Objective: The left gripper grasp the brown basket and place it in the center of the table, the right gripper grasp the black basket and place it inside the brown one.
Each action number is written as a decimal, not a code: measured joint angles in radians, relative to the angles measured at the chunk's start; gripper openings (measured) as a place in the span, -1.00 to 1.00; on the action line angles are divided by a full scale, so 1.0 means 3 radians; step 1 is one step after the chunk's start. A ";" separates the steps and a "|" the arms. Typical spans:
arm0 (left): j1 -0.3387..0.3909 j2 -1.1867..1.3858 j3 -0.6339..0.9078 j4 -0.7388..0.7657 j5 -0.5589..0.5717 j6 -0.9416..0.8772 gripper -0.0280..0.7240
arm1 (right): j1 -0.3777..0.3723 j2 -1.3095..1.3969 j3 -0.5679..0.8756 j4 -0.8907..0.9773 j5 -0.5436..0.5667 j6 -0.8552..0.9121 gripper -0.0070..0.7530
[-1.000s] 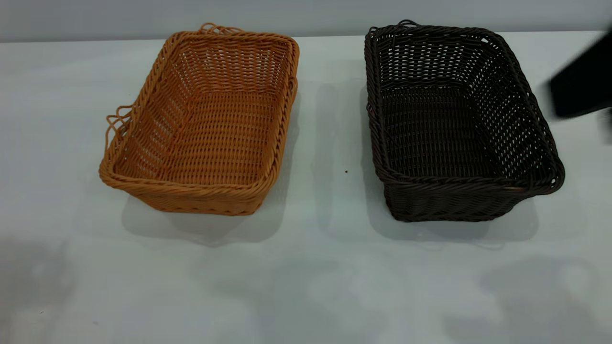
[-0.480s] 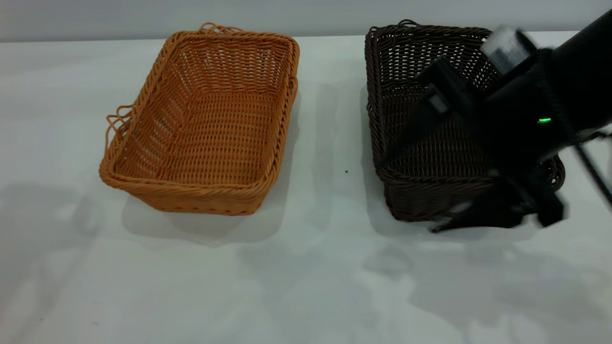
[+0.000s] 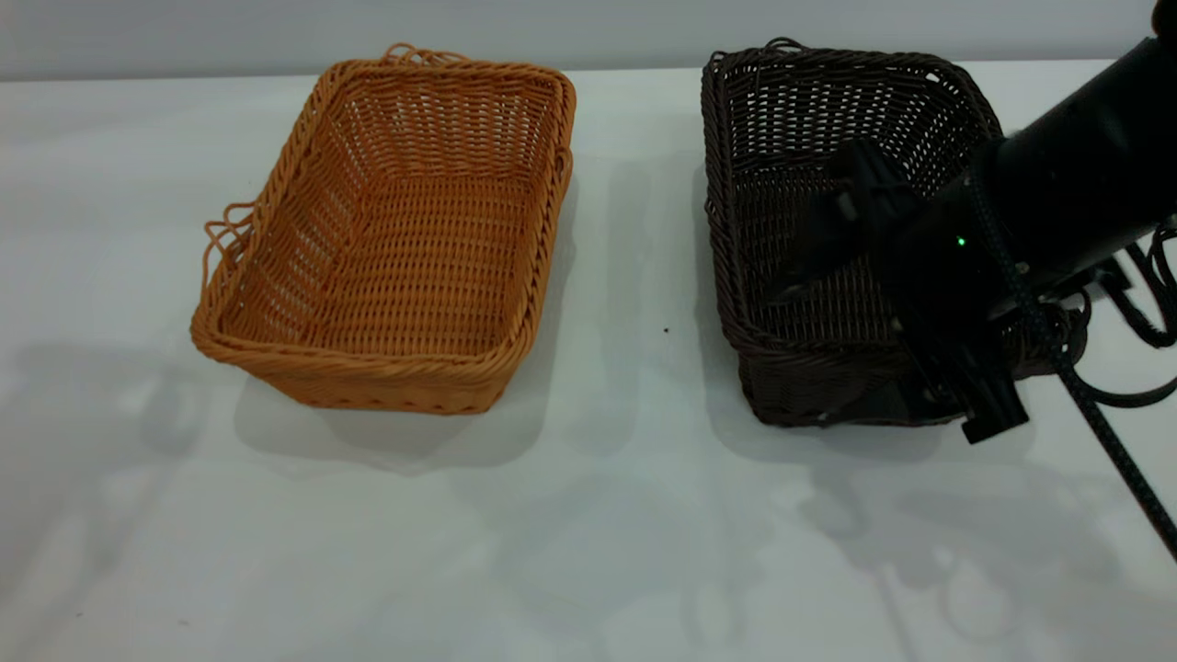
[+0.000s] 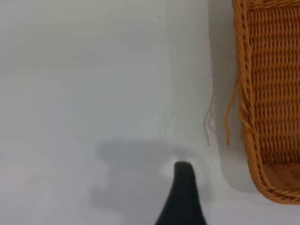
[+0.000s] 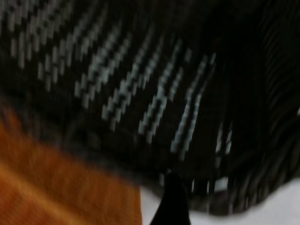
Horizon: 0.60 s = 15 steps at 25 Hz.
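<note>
The brown basket (image 3: 395, 230) stands on the table (image 3: 588, 515) at the left, and the black basket (image 3: 828, 147) stands to its right. My right gripper (image 3: 883, 359) reaches in from the right and is open at the black basket's near wall. One finger is inside the basket and the other is outside its near wall. In the right wrist view the dark weave (image 5: 154, 93) fills the picture above one fingertip (image 5: 173, 197). My left gripper is outside the exterior view. Its one visible finger (image 4: 183, 192) hangs over bare table beside the brown basket's side (image 4: 262, 93).
A braided black cable (image 3: 1094, 405) trails from the right arm to the table's right edge. A gap of bare table (image 3: 644, 276) separates the two baskets. A grey wall (image 3: 588, 28) runs behind the far table edge.
My right arm has swung in from the right edge and come down onto the black basket's near wall. Both baskets are where they were.
</note>
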 joint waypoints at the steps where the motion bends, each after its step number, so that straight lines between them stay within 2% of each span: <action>1: 0.0000 0.0038 0.0000 -0.0005 -0.0028 -0.0001 0.55 | 0.0000 0.0029 -0.0019 0.0006 -0.0080 0.0099 0.57; 10: 0.0000 0.0718 -0.0494 -0.0097 -0.0049 -0.0020 0.55 | 0.0003 0.0408 -0.0268 0.0032 -0.0560 0.0563 0.57; 15: -0.0007 0.1238 -0.0834 -0.0276 -0.0015 0.0008 0.55 | 0.0003 0.0500 -0.0391 0.0046 -0.0624 0.0672 0.57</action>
